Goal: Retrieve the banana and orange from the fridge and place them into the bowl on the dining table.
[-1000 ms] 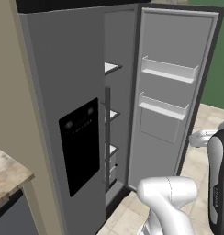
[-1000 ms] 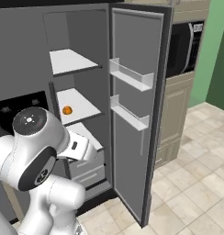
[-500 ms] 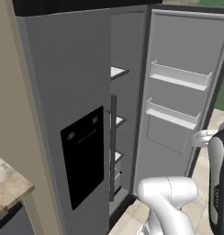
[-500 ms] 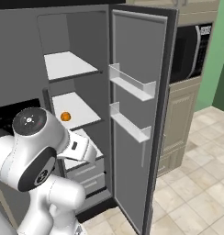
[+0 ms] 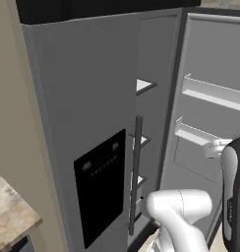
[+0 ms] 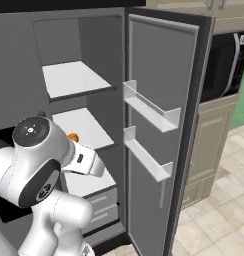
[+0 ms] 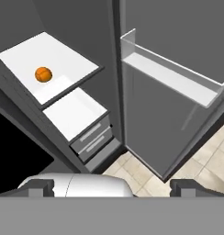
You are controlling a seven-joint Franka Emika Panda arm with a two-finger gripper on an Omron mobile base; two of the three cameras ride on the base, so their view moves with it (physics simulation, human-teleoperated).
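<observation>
The fridge (image 5: pixel 82 98) is tall and grey; its left door with the black dispenser panel (image 5: pixel 100 182) is closed and its right door (image 6: pixel 159 60) is swung open. The orange (image 7: pixel 43 74) is a small bright ball on a white shelf (image 7: pixel 63 55) inside. In the right base view the orange (image 6: pixel 72 136) peeks out just behind my arm. My gripper (image 7: pixel 113 187) is open, its fingertips (image 7: pixel 40 187) wide apart with nothing between them, well short of the shelf. The banana, the bowl and the dining table are out of view.
Two clear door bins (image 6: pixel 149 107) stick out from the open door beside the compartment. Grey drawers (image 7: pixel 93 135) sit under the lower shelf. A black microwave (image 6: pixel 221 65) and beige cabinets (image 6: pixel 209 145) stand right of the door. A marbled countertop corner (image 5: pixel 9 216) lies at lower left.
The whole picture has shifted: the base has come closer to the fridge, which looks larger now. The orange has not moved on its shelf. The gripper stays open.
</observation>
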